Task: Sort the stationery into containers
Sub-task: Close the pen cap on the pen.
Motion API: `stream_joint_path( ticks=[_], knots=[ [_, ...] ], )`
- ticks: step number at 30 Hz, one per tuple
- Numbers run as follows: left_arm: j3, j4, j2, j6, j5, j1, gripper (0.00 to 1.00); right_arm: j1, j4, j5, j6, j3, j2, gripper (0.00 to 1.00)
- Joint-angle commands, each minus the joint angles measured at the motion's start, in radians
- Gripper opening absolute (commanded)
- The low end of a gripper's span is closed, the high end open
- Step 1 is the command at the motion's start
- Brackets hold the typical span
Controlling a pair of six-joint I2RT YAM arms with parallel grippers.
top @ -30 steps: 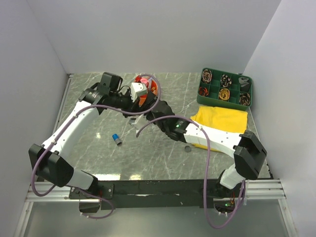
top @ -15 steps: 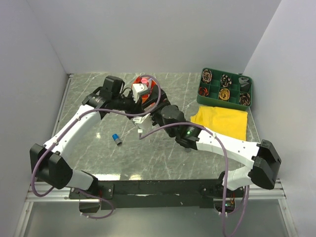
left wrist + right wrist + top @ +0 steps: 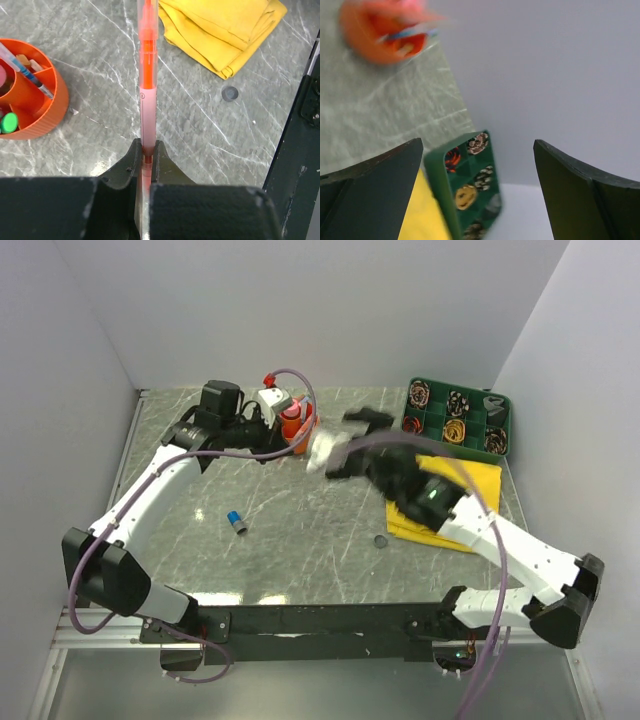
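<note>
My left gripper [image 3: 146, 150] is shut on a red pen [image 3: 147, 75], which sticks straight out ahead of the fingers above the table. The round orange organiser [image 3: 35, 107] stands just left of it, with a blue-and-white pen and a green cap in its compartments. In the top view the organiser [image 3: 293, 426] shows beside the left wrist. My right gripper [image 3: 478, 145] is open and empty, raised and blurred [image 3: 352, 440] between the organiser and the green tray [image 3: 457, 418]. A blue cap [image 3: 236, 522] and a dark disc [image 3: 380, 541] lie on the table.
A folded yellow cloth [image 3: 455, 490] lies in front of the green tray [image 3: 437, 190], partly under the right arm. The tray's cells hold several small coiled items. White walls enclose the table on three sides. The black frame rail [image 3: 300, 130] runs along the near edge.
The right arm has swung away from the organiser, up and to the right over the yellow cloth, with its jaws opened wide. The left gripper has drawn back slightly, still holding the red pen.
</note>
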Motion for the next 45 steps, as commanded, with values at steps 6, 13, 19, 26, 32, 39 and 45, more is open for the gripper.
stream_joint_path(
  ticks=[6, 13, 19, 26, 32, 39, 45],
  knots=[
    [-0.023, 0.159, -0.142, -0.048, 0.103, 0.024, 0.01, -0.512, -0.154, -1.093, 1.227, 0.544, 0.174, 0.88],
    [0.018, 0.338, -0.068, -0.306, 0.532, 0.132, 0.01, -0.541, 0.393, -1.417, 1.596, 0.294, 0.216, 0.79],
    [0.018, 0.624, 0.074, -0.752, 0.660, 0.179, 0.01, -0.544, 0.652, -1.474, 1.735, 0.295, 0.282, 0.77],
    [-0.012, 0.664, 0.072, -0.811, 0.636, 0.178, 0.01, -0.543, 0.743, -1.443, 1.789, 0.339, 0.327, 0.76],
    [-0.026, 0.686, 0.055, -0.825, 0.637, 0.179, 0.01, -0.540, 0.713, -1.371, 1.810, 0.356, 0.362, 0.76],
    [-0.028, 0.710, 0.054, -0.854, 0.645, 0.172, 0.01, -0.521, 0.655, -1.330, 1.787, 0.428, 0.437, 0.75],
    [-0.032, 0.716, 0.058, -0.859, 0.645, 0.160, 0.01, -0.503, 0.620, -1.329, 1.779, 0.507, 0.480, 0.72]
  ],
)
